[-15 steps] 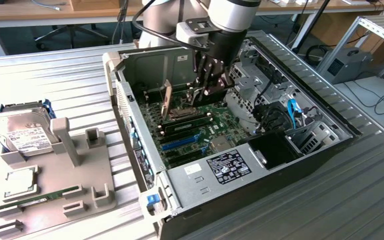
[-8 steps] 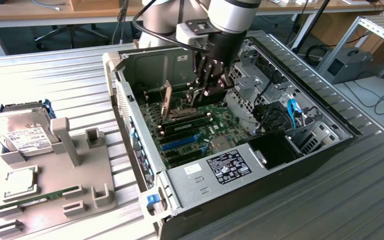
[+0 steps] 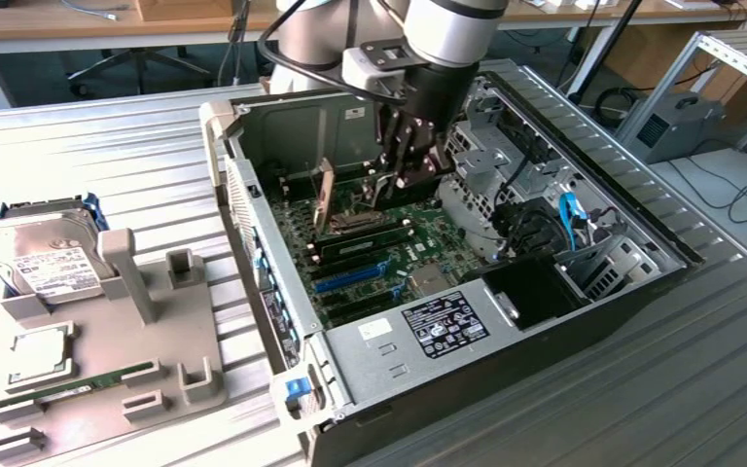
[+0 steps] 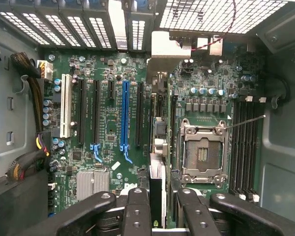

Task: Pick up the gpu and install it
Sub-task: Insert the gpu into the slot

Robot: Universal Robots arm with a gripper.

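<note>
**Seating the card: alignment before descent**

The gripper (image 4: 160,199) is closed on the gpu (image 4: 158,147). It holds the card on edge between its fingers (image 4: 137,209), inside the open computer case (image 3: 283,321) and above the motherboard (image 4: 108,162). The card's silver bracket (image 4: 164,49) points toward the vented rear slot covers (image 4: 96,29).

Seen from the wrist, the card's edge lies between the black slot (image 4: 138,113) and the CPU socket (image 4: 201,152), just beside the long blue slot (image 4: 124,115) rather than over it. How high the card hangs above the board cannot be read.

To do this step well:
- Keep the card parallel to the chosen slot along its full length.
- Line the bracket up with its rear opening.
- Lower the card vertically. A tilted card is likely to bind, or to strike the socket.
</note>
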